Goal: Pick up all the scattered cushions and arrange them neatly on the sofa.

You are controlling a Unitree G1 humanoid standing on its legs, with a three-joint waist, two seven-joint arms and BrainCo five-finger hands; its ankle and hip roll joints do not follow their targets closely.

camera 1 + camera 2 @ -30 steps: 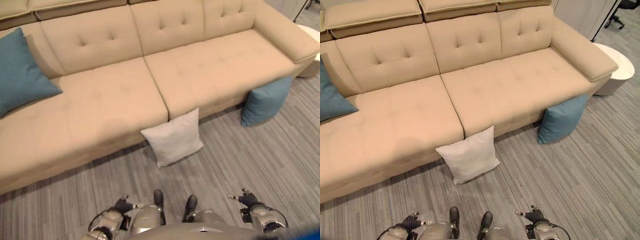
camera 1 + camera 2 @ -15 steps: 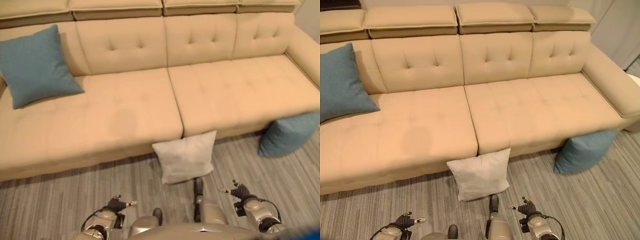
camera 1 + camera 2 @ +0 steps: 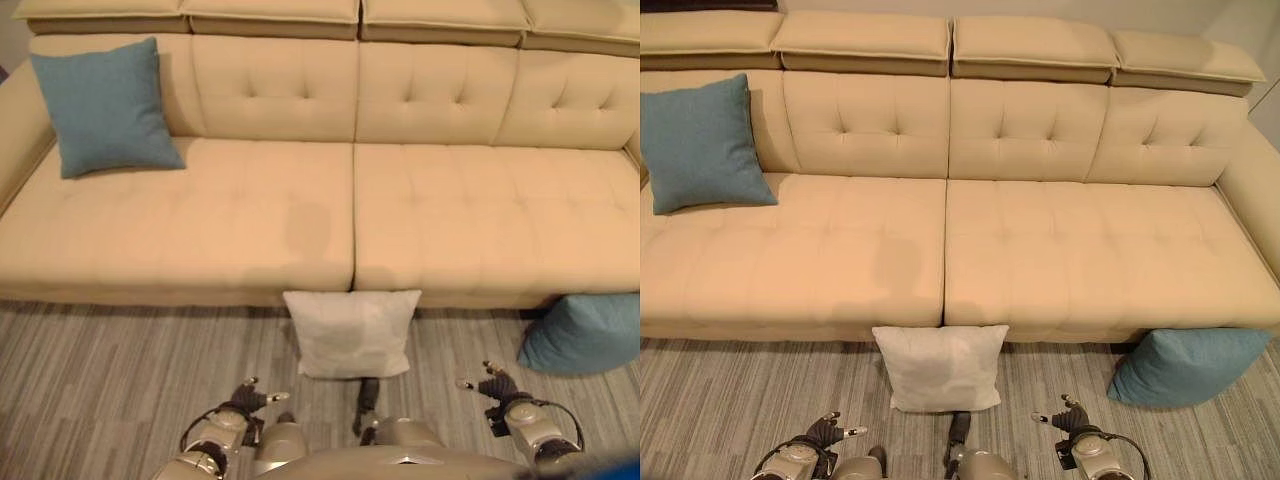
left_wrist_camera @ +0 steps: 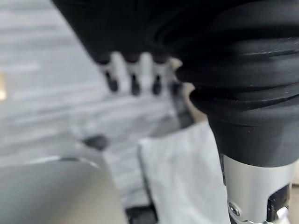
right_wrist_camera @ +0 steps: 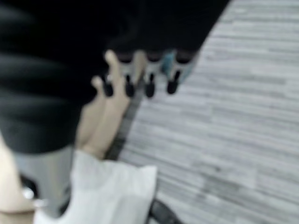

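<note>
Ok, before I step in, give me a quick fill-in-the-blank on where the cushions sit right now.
1. The white cushion leans against the sofa front, standing on the ____.
2. The blue cushion on the seat rests at the robot's ____ end of the sofa.
3. The other blue cushion lies on the floor to the white one's ____.
4. The left hand and right hand hold ____.

Missing words: floor; left; right; nothing

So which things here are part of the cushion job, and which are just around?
Job:
white cushion, on the floor against the sofa front
blue cushion, on the floor by the sofa's right end
blue cushion on the seat, left end
sofa

Just around:
striped grey floor
</note>
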